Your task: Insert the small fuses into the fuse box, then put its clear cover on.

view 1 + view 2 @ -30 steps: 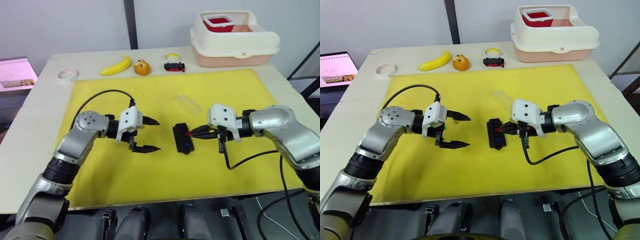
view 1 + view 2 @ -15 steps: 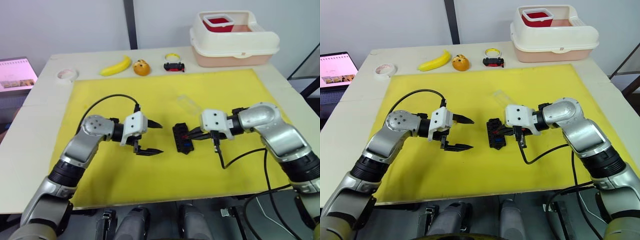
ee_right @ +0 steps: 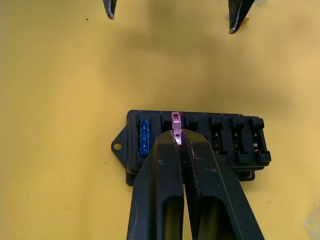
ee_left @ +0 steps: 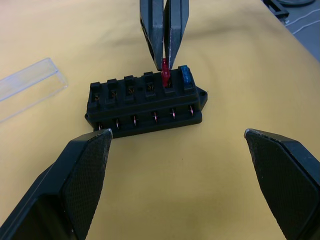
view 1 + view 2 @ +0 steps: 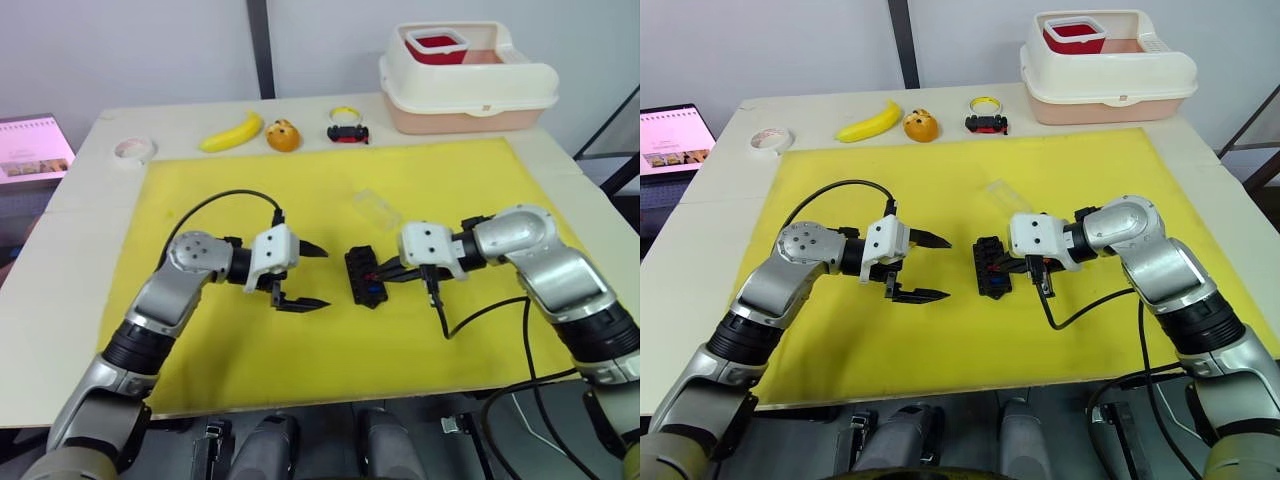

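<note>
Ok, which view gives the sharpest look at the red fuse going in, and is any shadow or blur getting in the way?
Left wrist view: the red fuse and fuse box are sharp; that gripper's own fingertips are blurred up close. Right wrist view: the right gripper hides the fuse's lower part, with a soft shadow on the mat beyond. Eye views: evenly lit, fuse tiny.
</note>
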Tool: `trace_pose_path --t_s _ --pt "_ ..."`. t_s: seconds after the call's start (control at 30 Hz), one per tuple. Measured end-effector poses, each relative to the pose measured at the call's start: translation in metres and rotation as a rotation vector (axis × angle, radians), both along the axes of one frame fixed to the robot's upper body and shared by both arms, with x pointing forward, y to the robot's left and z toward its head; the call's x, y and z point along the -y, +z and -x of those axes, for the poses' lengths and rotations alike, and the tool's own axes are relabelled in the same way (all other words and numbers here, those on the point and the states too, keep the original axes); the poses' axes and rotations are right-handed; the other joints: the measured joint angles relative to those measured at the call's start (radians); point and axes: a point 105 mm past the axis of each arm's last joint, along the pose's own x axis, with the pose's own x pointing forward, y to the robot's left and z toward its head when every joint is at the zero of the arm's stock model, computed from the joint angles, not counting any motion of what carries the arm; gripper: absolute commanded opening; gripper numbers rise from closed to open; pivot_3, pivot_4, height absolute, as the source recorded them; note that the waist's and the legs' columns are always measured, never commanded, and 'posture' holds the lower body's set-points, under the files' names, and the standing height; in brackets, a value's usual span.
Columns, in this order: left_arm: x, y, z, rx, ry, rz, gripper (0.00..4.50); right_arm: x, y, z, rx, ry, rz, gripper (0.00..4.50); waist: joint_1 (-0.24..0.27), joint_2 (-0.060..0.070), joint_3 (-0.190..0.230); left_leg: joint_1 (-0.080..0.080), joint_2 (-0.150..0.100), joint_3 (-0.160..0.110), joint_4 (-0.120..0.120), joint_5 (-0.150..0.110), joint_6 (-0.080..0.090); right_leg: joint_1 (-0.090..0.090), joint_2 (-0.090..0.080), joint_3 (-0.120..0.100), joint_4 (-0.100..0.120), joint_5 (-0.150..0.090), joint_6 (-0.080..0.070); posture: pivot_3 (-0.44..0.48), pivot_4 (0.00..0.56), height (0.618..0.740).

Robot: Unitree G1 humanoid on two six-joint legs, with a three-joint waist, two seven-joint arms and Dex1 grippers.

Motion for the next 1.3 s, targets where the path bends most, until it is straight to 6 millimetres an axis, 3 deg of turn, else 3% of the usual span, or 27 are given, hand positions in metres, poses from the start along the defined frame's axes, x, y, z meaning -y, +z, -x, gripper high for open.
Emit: trace_pose_path --t_s 1.3 --pt "0.0032 0.0006 0.0005 0.001 -0.008 0.008 4.47 0.0012 -0.003 0.0038 0.003 -0.013 -0.007 0.0 0.0 0.0 0.0 0.0 0.0 0.0 0.002 0.0 0.0 0.0 0.0 0.0 0.001 0.0 0.0 0.0 0.15 0.74"
